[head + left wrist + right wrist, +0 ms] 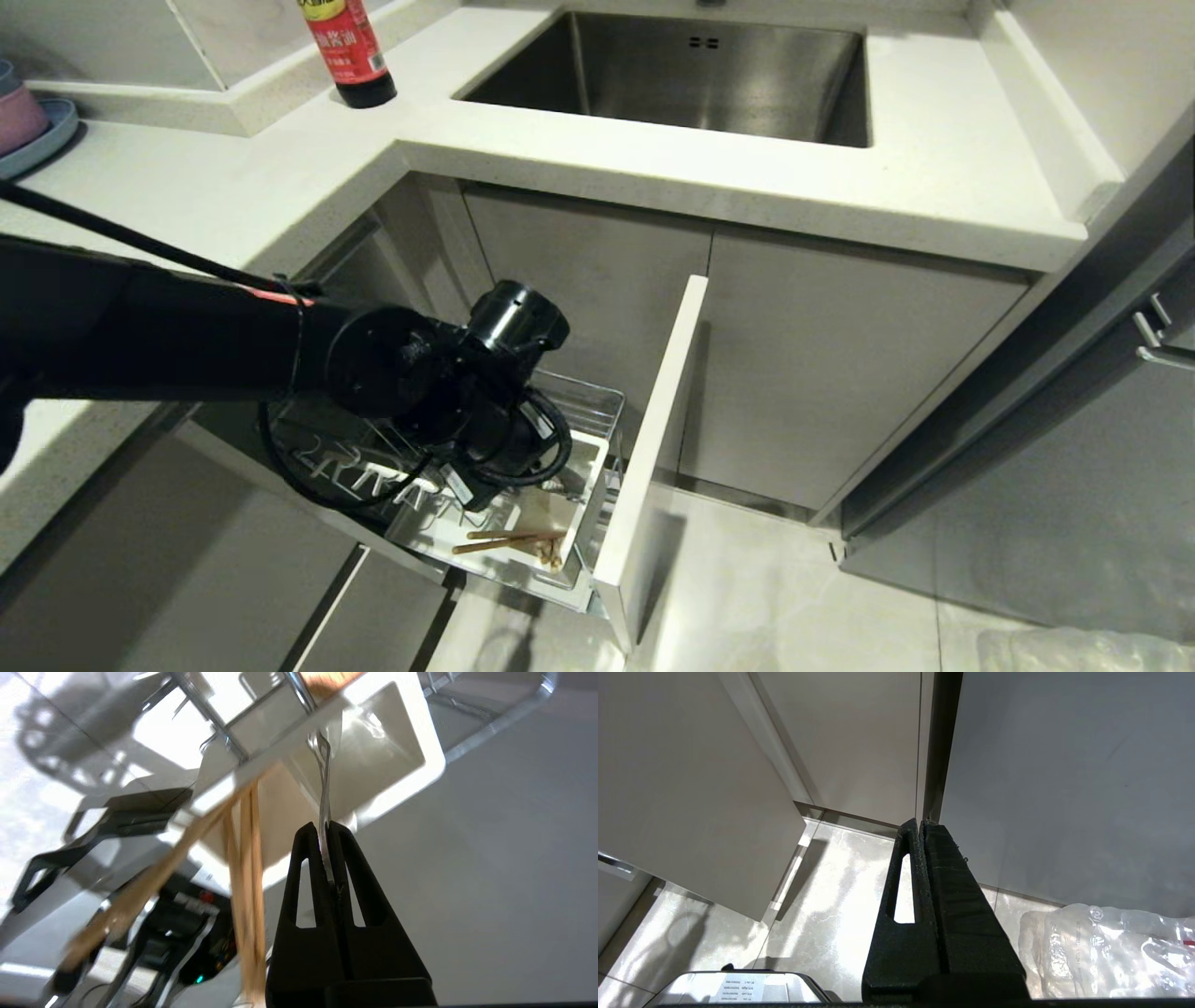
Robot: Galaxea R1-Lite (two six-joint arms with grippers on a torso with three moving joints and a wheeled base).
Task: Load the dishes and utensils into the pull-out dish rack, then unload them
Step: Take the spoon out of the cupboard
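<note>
Black left claw (329,828) up close in the left wrist view, fingers pressed onto the handle of the slim silver fork (323,779), whose tined end sits in the white utensil caddy (420,732). Chopsticks (247,868) lean out of the same caddy just beside the fork. Head view: left arm reaches down into the pull-out dish rack (597,403), caddy at the rack's front edge by the pale front panel (653,439). Plate and bowl on the counter. Step looks like unloading, fork grasped. Next likely needs a straight lift clear of the caddy rim without dragging the chopsticks. Right claw (920,823) pressed together on nothing, parked over the floor.
</note>
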